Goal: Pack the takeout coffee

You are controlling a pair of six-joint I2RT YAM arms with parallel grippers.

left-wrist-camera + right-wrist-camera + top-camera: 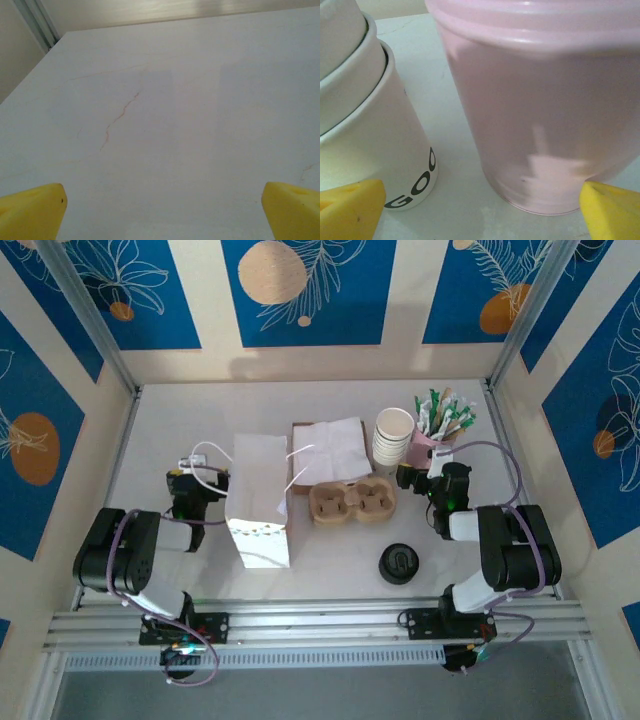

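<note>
The pink cup (540, 115) runs off the top and right edges. Left of it, the stack of white paper cups (365, 125) is cropped too. The sticks (445, 418) in the pink cup are out of sight above the top edge.

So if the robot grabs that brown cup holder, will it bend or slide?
Probably light: the cup holder looks like thin moulded pulp with empty wells. It likely stays fairly stiff, as the wells and ridges brace it. Lying flat on the table, it should slide rather than tip or roll.
</note>
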